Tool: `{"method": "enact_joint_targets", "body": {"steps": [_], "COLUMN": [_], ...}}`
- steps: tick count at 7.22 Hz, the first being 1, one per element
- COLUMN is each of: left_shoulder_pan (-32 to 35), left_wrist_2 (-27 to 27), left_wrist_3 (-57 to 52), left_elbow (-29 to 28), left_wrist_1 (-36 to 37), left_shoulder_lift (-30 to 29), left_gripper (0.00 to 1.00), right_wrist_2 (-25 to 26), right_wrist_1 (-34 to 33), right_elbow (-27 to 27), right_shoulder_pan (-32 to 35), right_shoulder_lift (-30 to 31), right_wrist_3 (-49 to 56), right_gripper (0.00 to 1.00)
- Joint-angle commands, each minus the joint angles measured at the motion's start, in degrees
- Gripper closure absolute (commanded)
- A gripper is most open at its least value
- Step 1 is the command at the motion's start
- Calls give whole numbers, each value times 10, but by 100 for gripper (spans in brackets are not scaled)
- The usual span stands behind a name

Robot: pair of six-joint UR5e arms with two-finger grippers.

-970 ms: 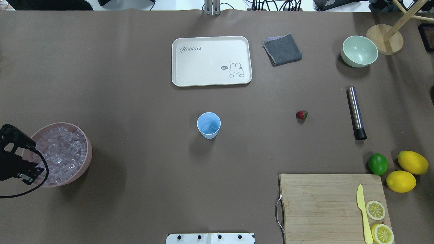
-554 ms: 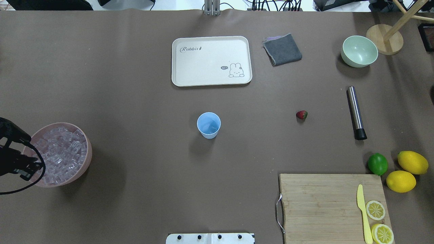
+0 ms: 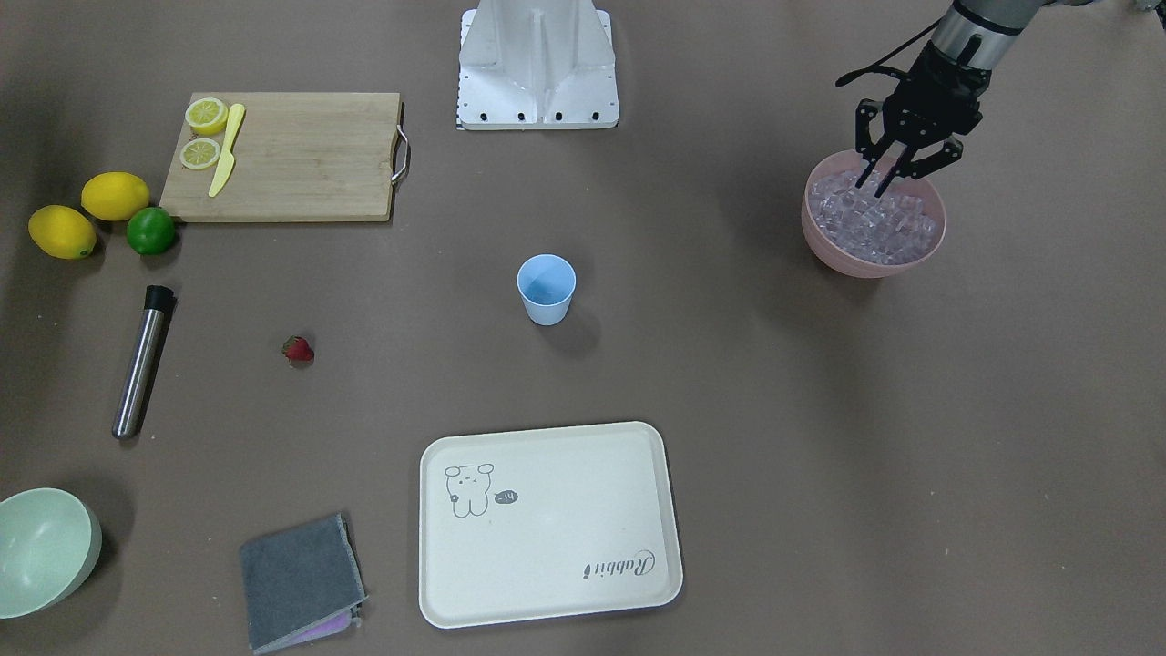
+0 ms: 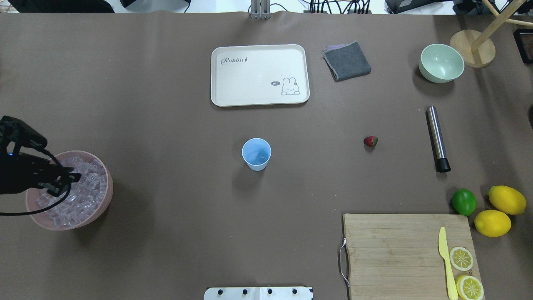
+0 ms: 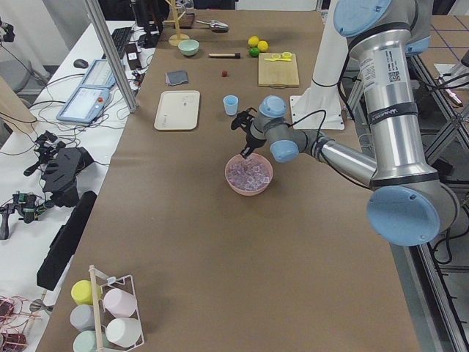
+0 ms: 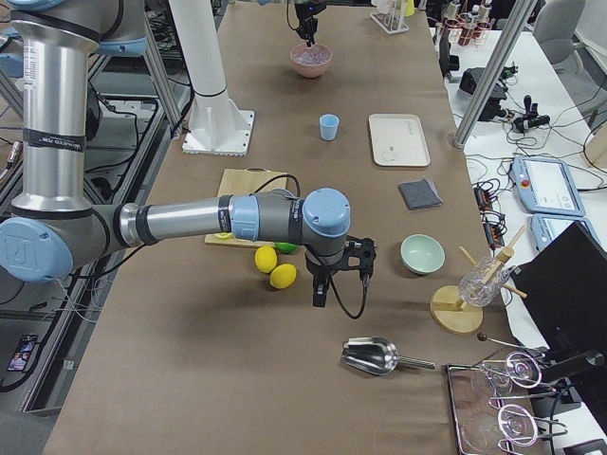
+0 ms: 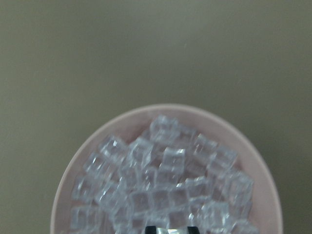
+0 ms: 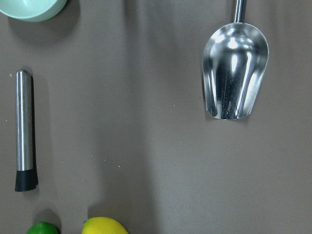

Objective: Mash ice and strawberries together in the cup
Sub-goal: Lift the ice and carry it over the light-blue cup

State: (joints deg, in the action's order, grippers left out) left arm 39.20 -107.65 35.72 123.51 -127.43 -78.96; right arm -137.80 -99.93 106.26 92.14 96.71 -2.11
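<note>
The light blue cup stands upright mid-table, also in the front view. The strawberry lies on the table to the cup's right, apart from it. The ice fills a pink bowl at the table's left edge. My left gripper is nearly closed, its fingertips holding a cube above the ice near the bowl's robot-side rim. The left wrist view shows the cubes close below. My right gripper hovers above the table near the lemons, far from the cup. It is open.
A steel muddler lies right of the strawberry. A cream tray, grey cloth and pale green bowl sit at the back. A cutting board, lime and lemons are front right. A metal scoop lies under the right wrist.
My left gripper has moved from the bowl's outer left edge inward over the ice. Cup and strawberry have not moved.
</note>
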Motion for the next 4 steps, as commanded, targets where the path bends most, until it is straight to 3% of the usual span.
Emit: {"method": "enact_joint_targets", "body": {"steps": [1, 4], "left_shoulder_pan": [-2, -18], "left_wrist_2": [2, 25], "left_wrist_3": [89, 146], "left_elbow": [-40, -125], "left_wrist_1": [0, 2], "left_shoulder_lift": [-154, -300], "left_gripper": [100, 100], "right_wrist_2": [0, 0], "right_wrist_1": [0, 0], "right_elbow": [-1, -3], "right_shoulder_pan": [0, 1], "right_shoulder_lift": [1, 1], "right_wrist_3": [0, 0], "right_gripper": [0, 0]}}
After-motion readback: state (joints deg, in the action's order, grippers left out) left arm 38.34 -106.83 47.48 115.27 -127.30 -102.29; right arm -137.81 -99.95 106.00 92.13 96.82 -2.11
